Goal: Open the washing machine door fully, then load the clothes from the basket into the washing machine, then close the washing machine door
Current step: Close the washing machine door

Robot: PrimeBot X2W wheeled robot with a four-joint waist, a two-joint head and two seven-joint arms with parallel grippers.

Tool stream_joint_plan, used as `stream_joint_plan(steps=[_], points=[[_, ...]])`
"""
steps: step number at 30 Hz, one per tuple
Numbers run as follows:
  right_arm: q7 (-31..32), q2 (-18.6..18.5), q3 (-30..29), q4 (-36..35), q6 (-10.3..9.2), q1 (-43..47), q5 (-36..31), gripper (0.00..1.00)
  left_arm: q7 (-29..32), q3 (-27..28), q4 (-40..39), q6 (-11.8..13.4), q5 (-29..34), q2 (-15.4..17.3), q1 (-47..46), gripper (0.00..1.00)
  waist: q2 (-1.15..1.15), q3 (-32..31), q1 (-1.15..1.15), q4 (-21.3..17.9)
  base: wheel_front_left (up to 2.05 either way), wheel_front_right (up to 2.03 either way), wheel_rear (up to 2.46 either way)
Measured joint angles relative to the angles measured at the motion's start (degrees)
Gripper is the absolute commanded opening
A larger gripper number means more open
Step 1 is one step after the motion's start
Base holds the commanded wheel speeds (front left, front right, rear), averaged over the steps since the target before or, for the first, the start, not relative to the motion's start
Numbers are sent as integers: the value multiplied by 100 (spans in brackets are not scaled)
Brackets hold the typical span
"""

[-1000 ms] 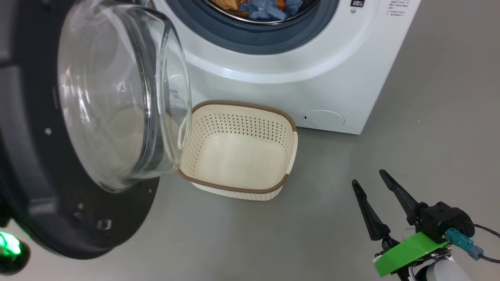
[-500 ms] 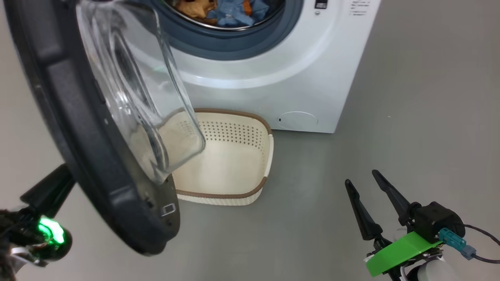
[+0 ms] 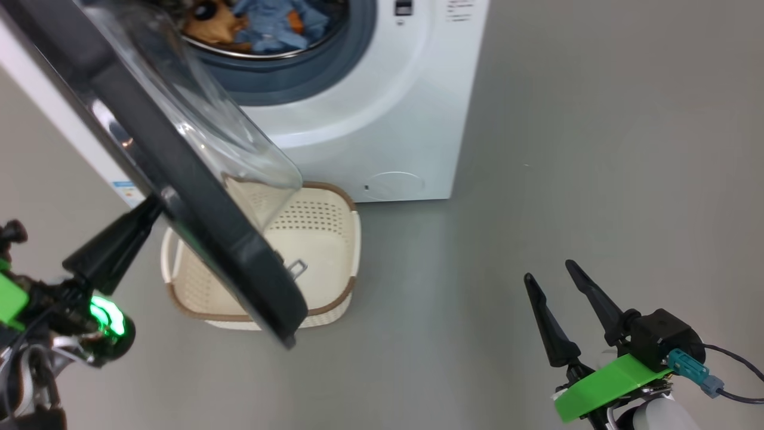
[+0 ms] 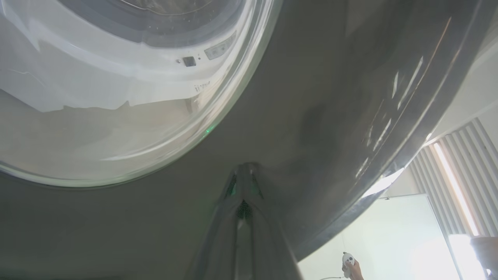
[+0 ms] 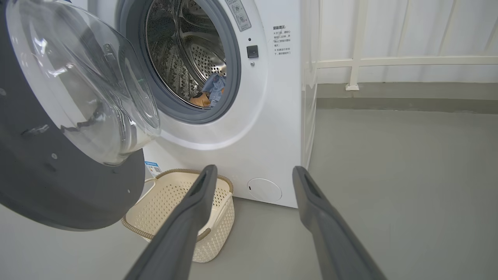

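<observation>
closed left pincer, tips touching door rim

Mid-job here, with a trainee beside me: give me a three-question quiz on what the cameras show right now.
1. Which gripper touches the door, and are its fingers open or shut?
2. True or false: the basket is empty.
3. The clothes lie: A) in the drum of the washing machine; B) draped over the door; C) in the basket.
Key: 1. The left gripper, fingers shut. 2. True. 3. A.
</observation>
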Motion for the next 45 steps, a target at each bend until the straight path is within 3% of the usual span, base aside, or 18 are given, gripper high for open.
stream_joint_plan(steps=[12,26,45], points=[[0,123,-23,1,0,-150,9,100,-700,-68,615,-345,291,-147,-715,0,0,199,0,-537,0,0,0],[0,207,-42,-15,0,-216,9,100,-1292,197,1418,-644,505,-82,-1382,0,0,440,0,-1085,0,0,0],[0,299,-87,-81,0,-374,8,100,-1845,348,2142,-1004,773,54,-2002,0,0,821,0,-1433,0,0,0]])
